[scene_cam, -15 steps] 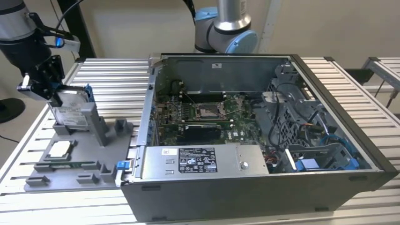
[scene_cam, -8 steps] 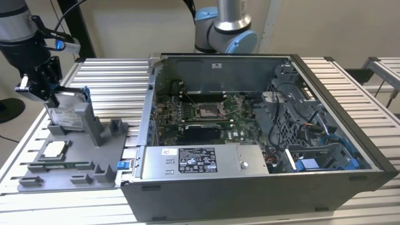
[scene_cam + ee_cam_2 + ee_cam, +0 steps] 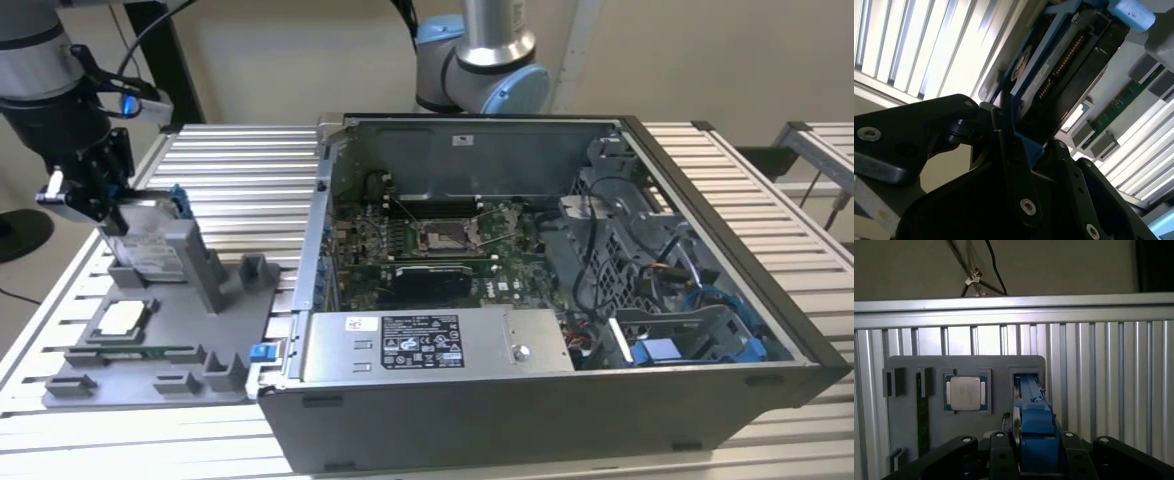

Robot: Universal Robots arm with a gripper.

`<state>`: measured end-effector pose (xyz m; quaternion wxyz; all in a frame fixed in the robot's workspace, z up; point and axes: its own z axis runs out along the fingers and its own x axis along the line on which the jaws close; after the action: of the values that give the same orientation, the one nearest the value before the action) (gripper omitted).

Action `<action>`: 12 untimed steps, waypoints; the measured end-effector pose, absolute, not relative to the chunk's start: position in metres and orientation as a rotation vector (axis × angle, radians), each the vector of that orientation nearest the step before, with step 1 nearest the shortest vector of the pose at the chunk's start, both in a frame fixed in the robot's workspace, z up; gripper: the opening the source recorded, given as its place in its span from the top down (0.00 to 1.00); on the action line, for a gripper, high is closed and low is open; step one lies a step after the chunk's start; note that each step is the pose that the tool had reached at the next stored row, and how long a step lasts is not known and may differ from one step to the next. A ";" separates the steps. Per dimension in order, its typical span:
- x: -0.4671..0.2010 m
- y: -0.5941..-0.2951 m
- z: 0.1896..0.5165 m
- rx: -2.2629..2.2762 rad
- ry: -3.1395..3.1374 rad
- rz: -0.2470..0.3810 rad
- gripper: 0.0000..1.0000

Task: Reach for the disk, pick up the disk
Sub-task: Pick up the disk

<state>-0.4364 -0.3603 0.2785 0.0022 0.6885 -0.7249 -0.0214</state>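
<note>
On the exterior view's right I saw 1 open computer case (image 3: pixel 534 420), its side off. Inside it lay a green motherboard (image 3: pixel 380 250) with a square processor socket (image 3: pixel 445 238) near the middle. A long grey box (image 3: pixel 527 345) with a black-and-white label ran along the case's near edge, and blue plastic parts (image 3: pixel 661 352) sat in the case's lower right corner. At the lower left of the exterior view, a grey tray (image 3: pixel 200 335) rested on the slatted aluminium table (image 3: pixel 227 170). A small square silver chip (image 3: pixel 118 320) sat in a tray recess, with 1 thin green memory strip (image 3: pixel 127 352) just beside it.
</note>
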 end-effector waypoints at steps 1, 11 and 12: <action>-0.436 -0.360 0.278 2.159 -2.273 -0.068 1.00; -0.437 -0.360 0.273 2.158 -2.273 -0.068 1.00; -0.437 -0.360 0.271 2.159 -2.273 -0.068 1.00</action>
<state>-0.4371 -0.3604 0.2712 0.0031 0.6885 -0.7249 -0.0216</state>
